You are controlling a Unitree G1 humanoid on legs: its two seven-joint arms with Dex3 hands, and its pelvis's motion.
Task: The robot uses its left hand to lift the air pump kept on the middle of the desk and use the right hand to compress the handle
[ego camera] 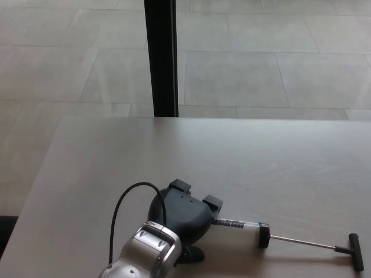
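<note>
The air pump (242, 230) lies on its side near the front of the desk (243, 156). It has a clear white barrel with dark lettering, a black end cap (264, 236), a thin metal rod (301, 242) drawn out to the right and a black T-handle (355, 252). My left hand (182, 215) covers the barrel's left end, its black fingers spread apart. The silver wrist and a black cable loop (124, 214) show behind it. The part of the pump under the hand is hidden. My right hand does not show.
A black vertical post (160, 58) stands beyond the desk's far edge. Pale floor tiles (261, 69) lie behind it. The desk's left edge runs diagonally past my left arm.
</note>
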